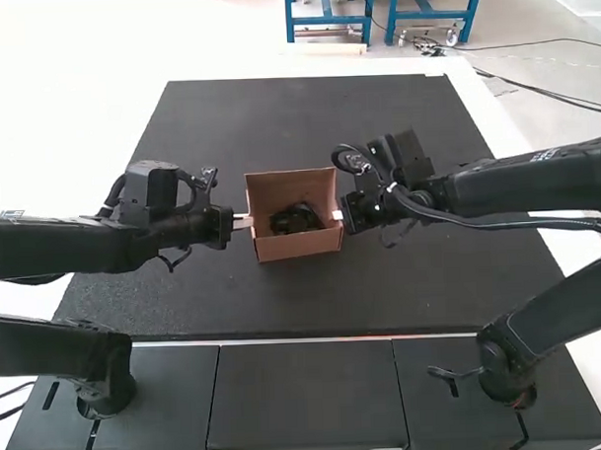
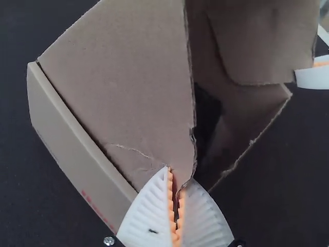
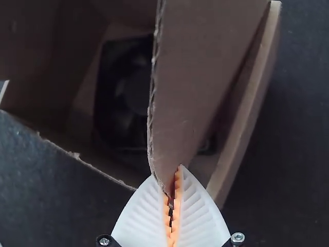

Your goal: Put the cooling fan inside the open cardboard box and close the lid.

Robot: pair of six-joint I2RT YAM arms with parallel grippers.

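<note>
I'm seeing one brown cardboard box (image 1: pixel 299 245) sitting open near the middle of the black mat (image 1: pixel 277 117), one dark cooling fan (image 1: pixel 293 219) lying inside it, the left gripper (image 1: pixel 243 223) pinching its left flap (image 2: pixel 128 103) and the right gripper (image 1: pixel 337 216) pinching its right flap (image 3: pixel 200 77).

The plain tan-brown cardboard box (image 1: pixel 299 245), with faint red marks on one outer wall, holds a black cooling fan (image 1: pixel 293 219) and stands on a matte black surface (image 1: pixel 307 116), while the left pincer (image 2: pixel 177 177) and right pincer (image 3: pixel 171 177) at its sides are ribbed white with orange pads (image 2: pixel 170 195).
</note>
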